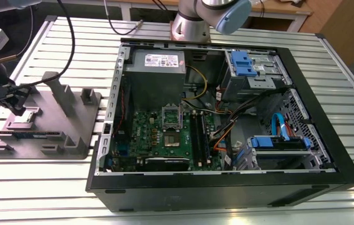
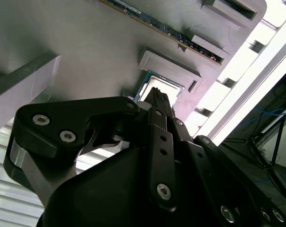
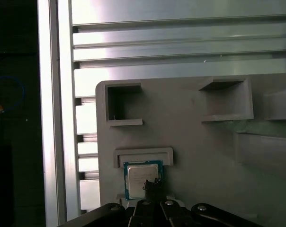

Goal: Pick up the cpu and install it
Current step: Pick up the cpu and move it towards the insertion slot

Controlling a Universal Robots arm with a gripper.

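The cpu, a small silvery square with a blue-green rim, lies flat in a recess of the grey holder plate at the exterior view's left. My gripper hangs directly over it, shut, with nothing seen between its fingers. In both wrist views the black fingertips overlap the cpu; I cannot tell whether they touch it. The gripper covers one corner of the chip. The motherboard's socket sits inside the open computer case, far from the gripper.
A long memory stick lies in a slot of the same holder plate, also seen in the second wrist view. Upright grey posts rise from the plate beside the gripper. The slatted metal table carries everything.
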